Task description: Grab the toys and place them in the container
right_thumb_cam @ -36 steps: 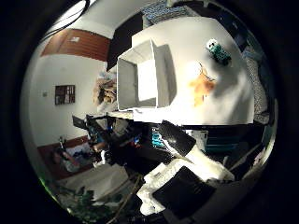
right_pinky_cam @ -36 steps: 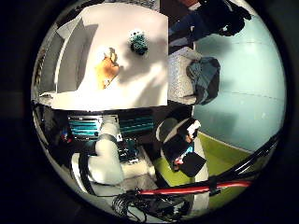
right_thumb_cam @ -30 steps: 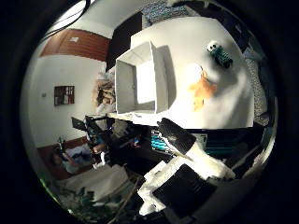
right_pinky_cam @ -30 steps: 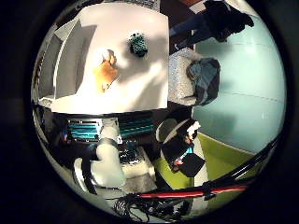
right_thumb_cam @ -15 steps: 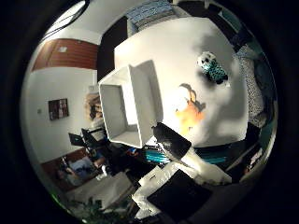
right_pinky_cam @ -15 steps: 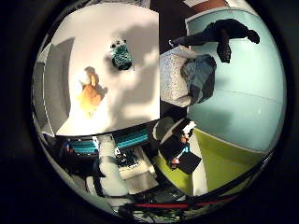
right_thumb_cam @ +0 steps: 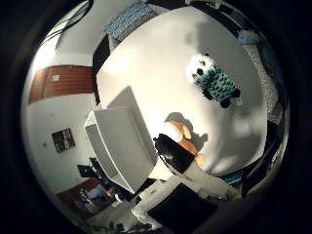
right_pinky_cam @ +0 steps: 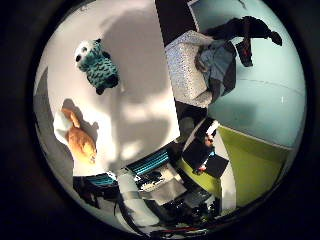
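Two toys (a panda and an orange animal), one white container.

A lab: white table, electronics rack, green floor.

Surface: white, smooth, matt; takes soft shadows, no sharp reflections.
Container: white, smooth rigid walls, looks like plastic, slight sheen on the lit rim.
Panda toy: plush cloth, fuzzy white head, teal patterned body, black limbs.
Orange toy: soft plush, orange and white pile, matt.
Hand: hard parts; fingers with a glossy black tip, white segment behind looks like matt plastic.
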